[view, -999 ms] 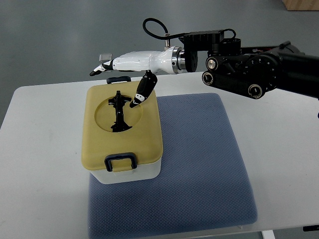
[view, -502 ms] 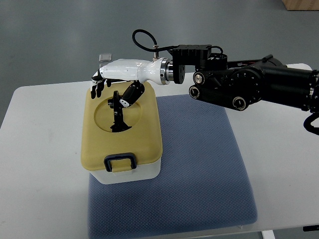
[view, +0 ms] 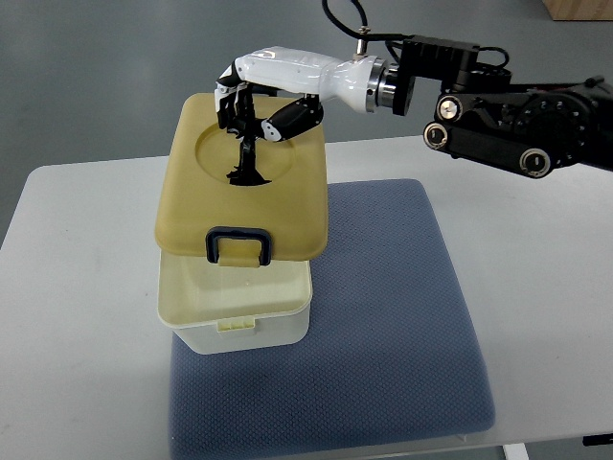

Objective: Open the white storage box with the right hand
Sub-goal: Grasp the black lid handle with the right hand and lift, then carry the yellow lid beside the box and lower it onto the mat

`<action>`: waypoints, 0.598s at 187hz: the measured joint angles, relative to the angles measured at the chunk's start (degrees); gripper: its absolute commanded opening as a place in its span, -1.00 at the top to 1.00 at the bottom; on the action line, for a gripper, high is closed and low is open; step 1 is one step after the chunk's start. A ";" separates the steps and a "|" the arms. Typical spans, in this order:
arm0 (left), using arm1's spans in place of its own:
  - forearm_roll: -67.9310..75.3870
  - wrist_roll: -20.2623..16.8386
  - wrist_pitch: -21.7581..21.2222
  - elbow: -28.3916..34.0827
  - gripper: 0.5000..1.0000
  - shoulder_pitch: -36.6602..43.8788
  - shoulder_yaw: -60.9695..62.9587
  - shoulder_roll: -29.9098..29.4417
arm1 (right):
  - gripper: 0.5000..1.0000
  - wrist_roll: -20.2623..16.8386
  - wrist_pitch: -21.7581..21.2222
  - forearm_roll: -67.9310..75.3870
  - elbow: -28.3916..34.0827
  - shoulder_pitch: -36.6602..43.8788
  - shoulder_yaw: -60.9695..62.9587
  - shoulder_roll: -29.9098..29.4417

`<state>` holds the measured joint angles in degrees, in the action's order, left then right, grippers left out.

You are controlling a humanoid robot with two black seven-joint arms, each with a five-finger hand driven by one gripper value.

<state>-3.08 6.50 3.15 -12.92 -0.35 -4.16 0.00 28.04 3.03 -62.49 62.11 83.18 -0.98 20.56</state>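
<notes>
Above the white storage box (view: 235,307), on the grey mat (view: 383,316) on the desk (view: 86,249), we see the yellow lid (view: 244,187) raised clear, our right robot hand (view: 244,91) clenched round its black handle (view: 247,153). Opening looks mostly done; setting the lid aside remains.

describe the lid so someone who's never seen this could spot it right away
On the white table lies a blue-grey mat, and on its left part stands the white storage box. Above the box, the right hand holds the lid by its black centre handle. It is the only mustard-yellow thing here, with a dark clasp on its near edge.
</notes>
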 measured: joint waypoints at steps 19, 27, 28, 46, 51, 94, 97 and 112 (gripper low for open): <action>0.02 0.00 0.00 0.00 -1.00 0.00 0.06 0.00 | 1.00 0.93 -1.47 0.01 3.27 0.11 0.05 6.79; 0.05 0.00 0.00 0.00 -1.00 0.01 0.08 0.00 | 1.00 1.39 -2.17 0.00 4.38 0.09 0.11 9.47; 0.05 0.00 0.00 0.00 -1.00 0.00 0.08 0.00 | 1.00 1.46 -2.25 0.00 4.48 0.08 0.11 9.78; 0.09 0.00 0.00 -0.11 -1.00 0.01 0.09 0.00 | 1.00 3.22 -3.15 -0.08 5.41 -0.58 0.18 14.90; 0.09 0.00 0.00 -0.18 -1.00 0.00 0.09 0.00 | 1.00 3.69 -3.24 -0.18 5.49 -0.81 0.18 16.01; 0.10 0.00 0.00 -0.22 -1.00 0.00 0.08 0.00 | 1.00 6.82 -3.00 -2.33 5.08 -5.24 -0.24 24.02; 0.10 0.00 0.00 -0.19 -1.00 0.00 0.08 0.00 | 1.00 6.86 -2.96 -2.83 4.97 -5.70 -0.27 24.35; 0.10 0.00 0.00 -0.11 -1.00 0.00 0.05 0.00 | 1.00 6.94 -2.76 -6.47 3.84 -8.78 -0.19 25.61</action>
<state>-2.98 6.50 3.16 -13.03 -0.35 -4.11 0.00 34.98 0.27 -68.95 65.95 74.40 -1.17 46.17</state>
